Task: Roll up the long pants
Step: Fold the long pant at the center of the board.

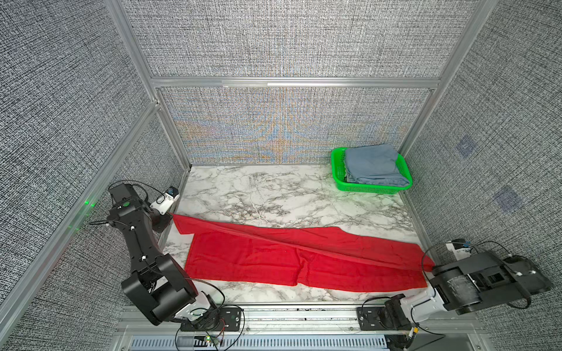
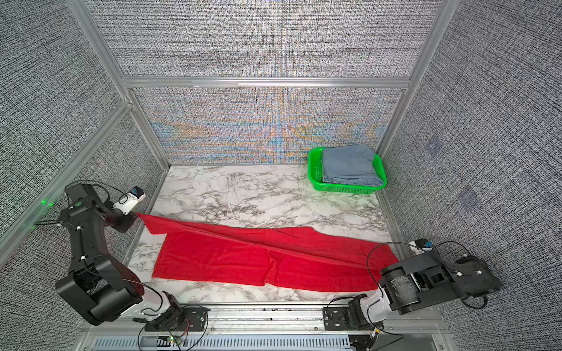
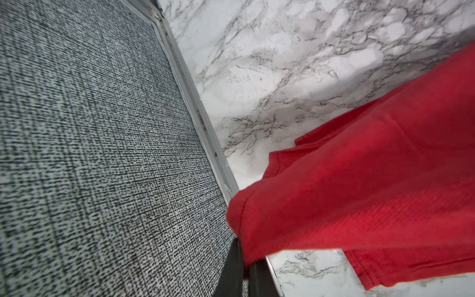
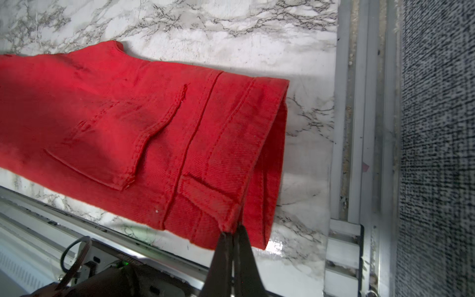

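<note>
Near edge, lower right in the top views: right tool [image 4: 232, 232] clenched on the waistband corner of the bright red, soft cloth long pants [image 1: 273, 258].
Left side of frame, mid-height: left tool [image 3: 245, 257] clenched on one leg's hem, which looks raised off the surface.

The long pants lie lengthways across the lower middle of both top views, waist at right, hems at left. The upper leg runs as a taut diagonal between the two tools. The lower leg lies flat.

Progress: no roll begun at either end. Judged step: stretching the legs and squaring one on the other. Left: lay flat, then all of the rolling.

White, grey-veined marble-pattern surface [image 1: 273, 194] lies beyond the cloth.
Far right corner: green plastic mesh basket [image 1: 336, 165] holding a folded blue-grey denim-like garment [image 1: 374, 165], well apart from the long pants.
Grey woven wall panels [image 1: 289, 39] in an aluminium frame [image 1: 292, 82] close three sides.
</note>
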Tool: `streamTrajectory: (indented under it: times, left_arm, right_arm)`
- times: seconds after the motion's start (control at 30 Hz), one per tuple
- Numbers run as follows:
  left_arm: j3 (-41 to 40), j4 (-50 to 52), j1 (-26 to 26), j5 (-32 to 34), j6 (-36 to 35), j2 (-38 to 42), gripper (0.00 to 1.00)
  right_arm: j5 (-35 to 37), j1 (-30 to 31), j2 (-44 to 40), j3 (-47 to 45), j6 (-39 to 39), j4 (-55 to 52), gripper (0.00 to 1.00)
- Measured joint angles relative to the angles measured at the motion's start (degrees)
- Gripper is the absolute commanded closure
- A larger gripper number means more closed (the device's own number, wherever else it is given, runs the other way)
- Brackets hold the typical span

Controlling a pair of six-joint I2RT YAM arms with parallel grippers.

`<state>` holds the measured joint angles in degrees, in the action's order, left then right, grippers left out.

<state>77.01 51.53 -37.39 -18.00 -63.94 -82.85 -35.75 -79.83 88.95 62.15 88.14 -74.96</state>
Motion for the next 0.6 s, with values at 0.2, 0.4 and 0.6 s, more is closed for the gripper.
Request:
streamTrajectory:
  times: [0.2, 0.4, 0.6]
  left_arm:
    - [1.3, 3.8, -2.6, -2.2, -2.1, -0.5, 0.98]
    - [-3.0, 3.7, -3.5, -2.6, -3.8, -0.7, 0.98]
    - [-6.6, 2.1, -4.8, -2.6, -5.1, -0.7, 0.98]
  right_arm:
    - [-1.1, -1.3, -0.1, 2.9, -0.8, -4.3, 1.0]
    - [-0.7, -2.3, -1.6, 2.2, -0.6, -4.1, 1.0]
    - [0.6, -4.6, -1.8, 1.2, 0.3, -3.1, 1.0]
